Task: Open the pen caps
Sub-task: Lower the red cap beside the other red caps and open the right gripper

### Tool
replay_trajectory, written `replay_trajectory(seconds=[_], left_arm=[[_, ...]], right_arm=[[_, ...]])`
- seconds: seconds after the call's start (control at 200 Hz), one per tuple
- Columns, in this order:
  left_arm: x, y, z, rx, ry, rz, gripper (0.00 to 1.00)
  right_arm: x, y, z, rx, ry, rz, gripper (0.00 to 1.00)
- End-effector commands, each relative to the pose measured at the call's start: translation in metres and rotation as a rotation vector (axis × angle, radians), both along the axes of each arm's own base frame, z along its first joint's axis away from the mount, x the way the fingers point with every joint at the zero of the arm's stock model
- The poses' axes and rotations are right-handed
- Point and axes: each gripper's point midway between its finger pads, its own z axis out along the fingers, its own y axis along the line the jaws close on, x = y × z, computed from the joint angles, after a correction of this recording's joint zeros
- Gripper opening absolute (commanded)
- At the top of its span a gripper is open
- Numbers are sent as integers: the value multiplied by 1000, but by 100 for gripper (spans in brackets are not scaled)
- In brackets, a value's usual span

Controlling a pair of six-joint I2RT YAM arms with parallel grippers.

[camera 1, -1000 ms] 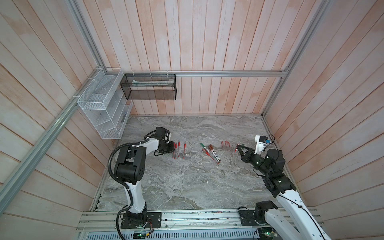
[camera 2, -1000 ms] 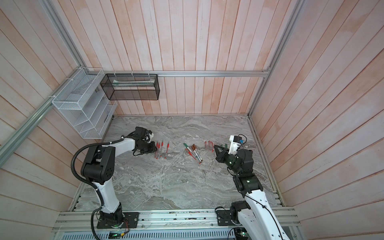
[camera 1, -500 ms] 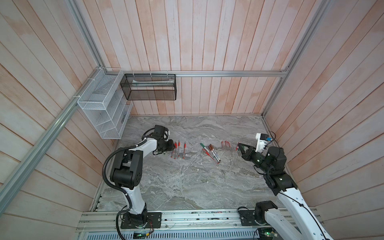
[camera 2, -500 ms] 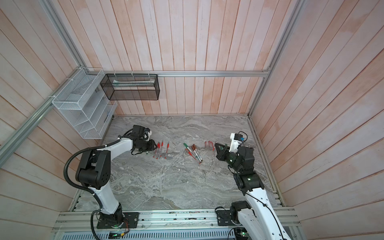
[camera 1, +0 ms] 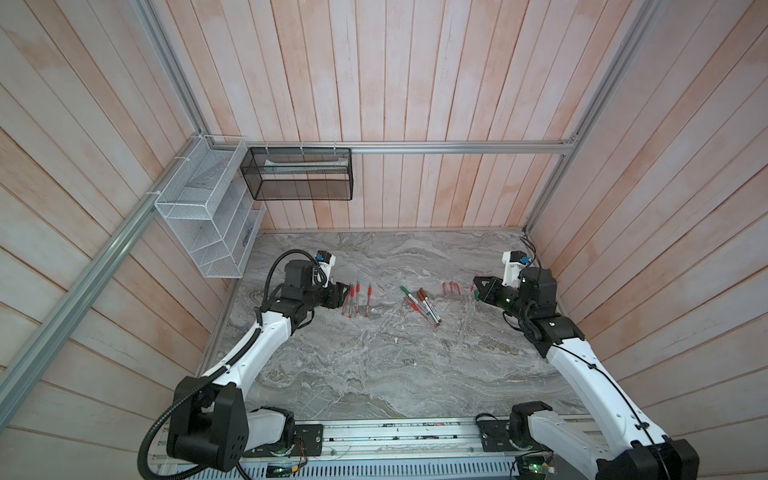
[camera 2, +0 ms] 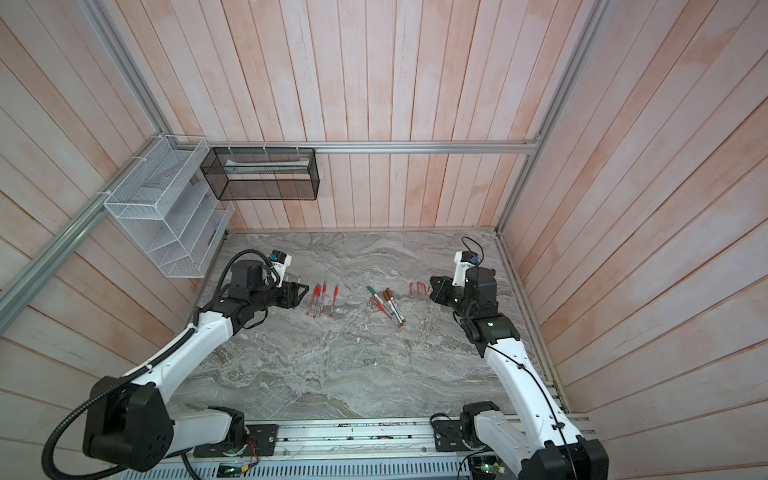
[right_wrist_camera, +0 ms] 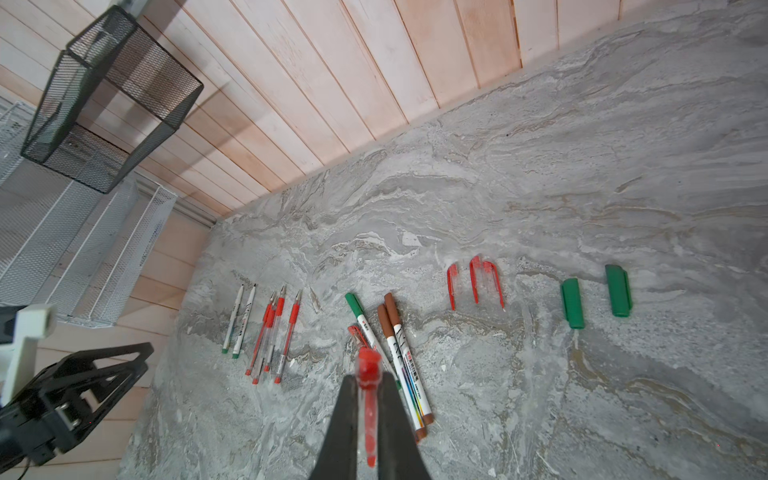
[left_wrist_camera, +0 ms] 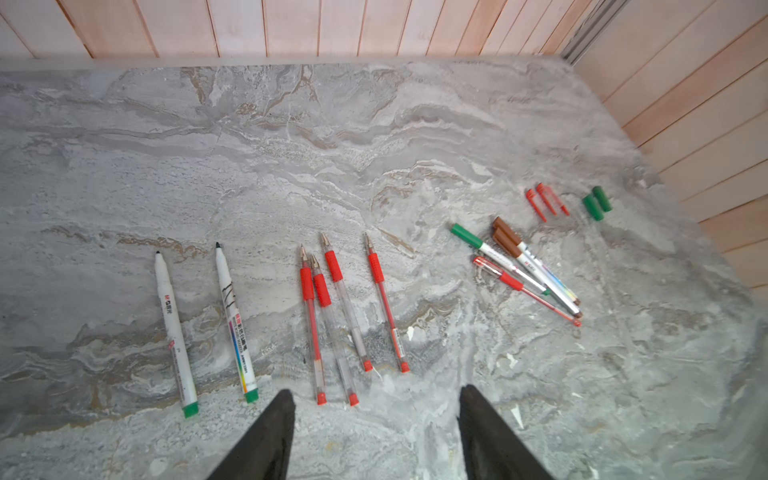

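Though loose, 3 red caps (right_wrist_camera: 475,274) wallward

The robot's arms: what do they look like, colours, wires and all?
Both arms have white shells and blocky black joints. The left arm carries a ribbed black hose near its base; the right arm has a thin black cable clipped along its shell. The left end effector and right end effector each have two black tapering fingers, behind a white mount with a blue plug.

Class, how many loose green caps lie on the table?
2. One green cap and a second lie side by side on the table, on the right arm's side of the three loose red caps. None seems hidden.
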Motion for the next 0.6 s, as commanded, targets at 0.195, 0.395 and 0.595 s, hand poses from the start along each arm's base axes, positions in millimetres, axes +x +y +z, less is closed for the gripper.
replay_trajectory(seconds=[0.195, 0.395, 0.595], left_arm=[[8, 56, 34, -19, -147, 76, 85], [7, 77, 40, -14, -174, 129, 95], [5, 77, 42, -32, -176, 121, 99]], right_arm=[[35, 3, -32, -91, 103, 21, 0], [61, 17, -67, -149, 189, 86, 0], [93, 40, -103, -197, 272, 161, 0]])
